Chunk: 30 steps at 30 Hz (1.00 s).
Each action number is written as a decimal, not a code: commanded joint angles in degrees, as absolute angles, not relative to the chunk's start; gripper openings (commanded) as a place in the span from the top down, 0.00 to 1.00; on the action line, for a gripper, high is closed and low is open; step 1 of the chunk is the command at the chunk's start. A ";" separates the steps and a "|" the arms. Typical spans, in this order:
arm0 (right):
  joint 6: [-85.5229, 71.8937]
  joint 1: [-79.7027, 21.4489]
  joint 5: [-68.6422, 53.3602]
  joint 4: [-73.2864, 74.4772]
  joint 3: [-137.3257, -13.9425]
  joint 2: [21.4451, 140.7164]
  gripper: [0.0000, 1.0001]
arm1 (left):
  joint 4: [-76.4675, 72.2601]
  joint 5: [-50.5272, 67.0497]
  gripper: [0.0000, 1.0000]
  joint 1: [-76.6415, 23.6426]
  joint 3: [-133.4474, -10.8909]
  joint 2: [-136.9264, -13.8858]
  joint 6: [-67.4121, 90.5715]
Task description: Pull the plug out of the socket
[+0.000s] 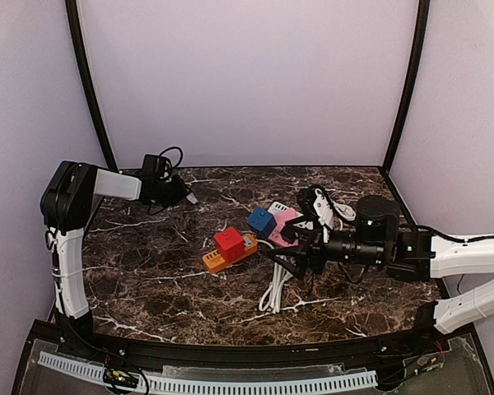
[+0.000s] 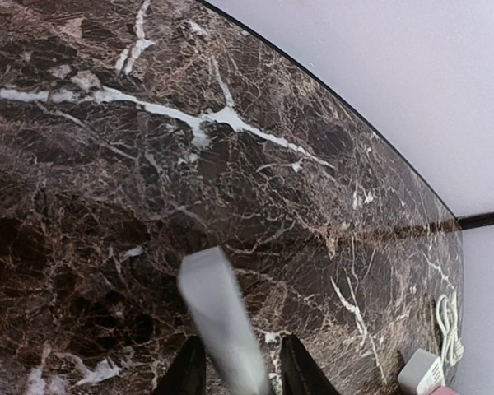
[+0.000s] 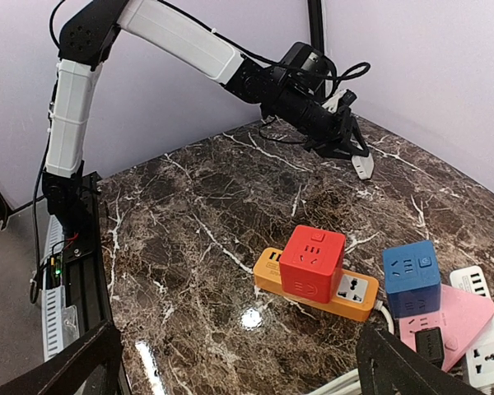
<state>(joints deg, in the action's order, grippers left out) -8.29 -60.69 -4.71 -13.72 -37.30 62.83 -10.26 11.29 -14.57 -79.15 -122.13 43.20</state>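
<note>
The left gripper (image 2: 240,372) is opening around the small white plug (image 2: 214,304).

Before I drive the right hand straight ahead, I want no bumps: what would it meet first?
Most likely the red cube adapter sitting on the orange power strip: it lies dead ahead of the open right hand. Depth is hard to judge, so treat that as a best guess.

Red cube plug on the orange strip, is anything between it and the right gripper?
Nothing visible. In the right wrist view the red cube plug lies straight ahead of the open right gripper, with only table between; the blue cube and pink strip sit off to one side.
</note>
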 commanded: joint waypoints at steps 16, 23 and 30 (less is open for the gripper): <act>-9.43 -58.78 -5.02 -14.99 -38.50 64.95 0.02 | 5.01 11.96 0.12 -14.81 -79.01 -110.18 32.59; -12.48 -53.09 -11.49 -15.91 -38.67 67.55 0.01 | 2.21 16.85 0.01 -17.93 -67.73 -97.40 18.05; -15.22 -48.13 -16.82 -17.64 -38.87 69.06 0.02 | 1.55 24.84 0.01 -24.14 -59.54 -90.21 6.91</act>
<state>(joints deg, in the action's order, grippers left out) -12.60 -50.35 -12.36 -14.61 -37.58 68.25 0.51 19.51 -20.60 -63.05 -92.29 16.91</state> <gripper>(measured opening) 0.986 0.987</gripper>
